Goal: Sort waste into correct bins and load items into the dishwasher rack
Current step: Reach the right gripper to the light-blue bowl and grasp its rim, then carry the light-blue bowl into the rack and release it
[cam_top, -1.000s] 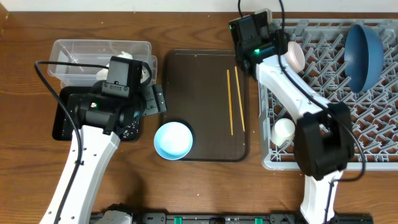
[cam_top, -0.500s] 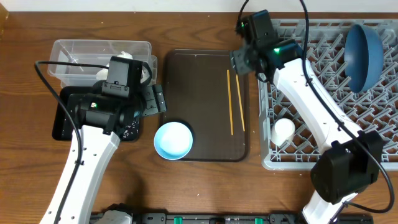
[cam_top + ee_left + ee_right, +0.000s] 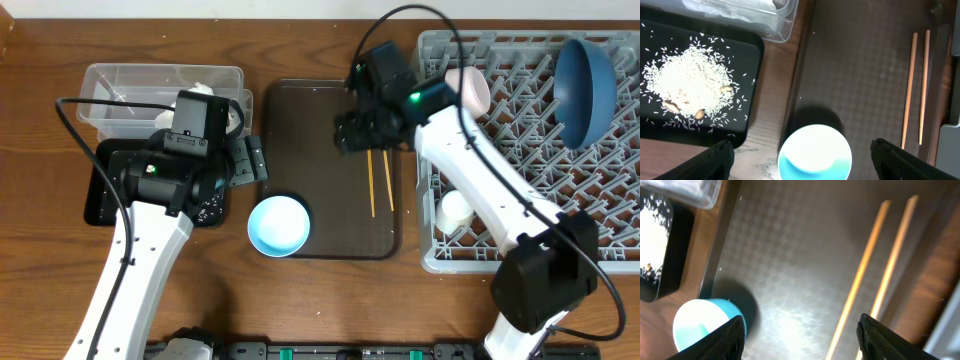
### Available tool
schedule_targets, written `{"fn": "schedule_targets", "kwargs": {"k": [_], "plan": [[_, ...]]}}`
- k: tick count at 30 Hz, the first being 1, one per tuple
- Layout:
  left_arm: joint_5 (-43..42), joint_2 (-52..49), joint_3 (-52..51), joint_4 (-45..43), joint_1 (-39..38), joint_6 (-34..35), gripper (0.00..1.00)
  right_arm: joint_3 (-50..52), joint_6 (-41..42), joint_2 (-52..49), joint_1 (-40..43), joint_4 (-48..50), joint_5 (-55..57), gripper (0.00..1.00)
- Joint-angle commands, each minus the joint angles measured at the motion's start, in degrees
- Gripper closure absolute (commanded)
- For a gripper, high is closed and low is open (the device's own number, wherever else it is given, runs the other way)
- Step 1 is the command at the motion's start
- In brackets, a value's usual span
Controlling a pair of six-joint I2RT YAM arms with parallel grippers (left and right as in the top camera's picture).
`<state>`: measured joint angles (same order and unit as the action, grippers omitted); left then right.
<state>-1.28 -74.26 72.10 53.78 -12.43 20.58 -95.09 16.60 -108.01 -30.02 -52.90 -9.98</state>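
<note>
The left gripper [image 3: 801, 152] has its two fingers spread wide with nothing in them; it hangs behind the light blue bowl [image 3: 815, 152], which sits at the front left corner of the dark brown tray [image 3: 320, 120], right at the tray's edge; the right gripper [image 3: 802, 330] is spread apart too and holds nothing; it hangs over the back part of the brown tray, just left of the far ends of the wooden chopsticks [image 3: 379, 165]; the two chopsticks lie side by side, close to the tray's right edge and in line with it; bare tray floor lies between the bowl and the chopsticks; the grey dishwasher rack [image 3: 530, 240] stands just beside the tray's right edge; in it the dark blue bowl [image 3: 585, 90] stands on its rim at the back right, the white bowl [image 3: 472, 90] stands tipped at the back left, and the small white cup [image 3: 455, 210] lies near the front left; left of the brown tray, the rice scraps [image 3: 690, 90] lie in a pile in the black tray [image 3: 740, 125]; behind it, the clear tub [image 3: 110, 85] holds the white tissue [image 3: 205, 92].
</note>
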Motion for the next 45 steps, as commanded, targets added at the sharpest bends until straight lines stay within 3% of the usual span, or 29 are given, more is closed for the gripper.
{"fn": "schedule_targets", "kwargs": {"k": [1,8,14,20,27,31,38,45], "plan": [[0.48,-0.33,0.87,0.17,0.24,-0.57,0.10,3.52,4.55,-0.90,-2.16,0.98,-1.05,0.31],[0.48,-0.33,0.87,0.17,0.24,-0.57,0.10,11.91,5.16,-0.90,-6.21,8.87,-8.94,0.35],[0.48,-0.33,0.87,0.17,0.24,-0.57,0.10,17.40,10.21,-1.51,-10.75,16.85,-7.98,0.46],[0.48,-0.33,0.87,0.15,0.24,-0.57,0.10,18.01,10.58,-5.29,-13.66,17.62,-7.48,0.51],[0.50,-0.33,0.87,0.17,0.24,-0.57,0.10,18.01,10.84,-6.45,-13.88,17.79,-8.50,0.77],[0.48,-0.33,0.87,0.17,0.24,-0.57,0.10,18.01,10.80,-6.45,-13.88,17.64,-8.50,0.99],[0.48,-0.33,0.87,0.17,0.24,-0.57,0.10,16.35,9.38,-4.42,-11.10,15.63,-9.09,0.99],[0.48,-0.33,0.87,0.17,0.24,-0.57,0.10,14.73,9.03,8.00,-1.68,11.13,-3.69,0.99]]}}
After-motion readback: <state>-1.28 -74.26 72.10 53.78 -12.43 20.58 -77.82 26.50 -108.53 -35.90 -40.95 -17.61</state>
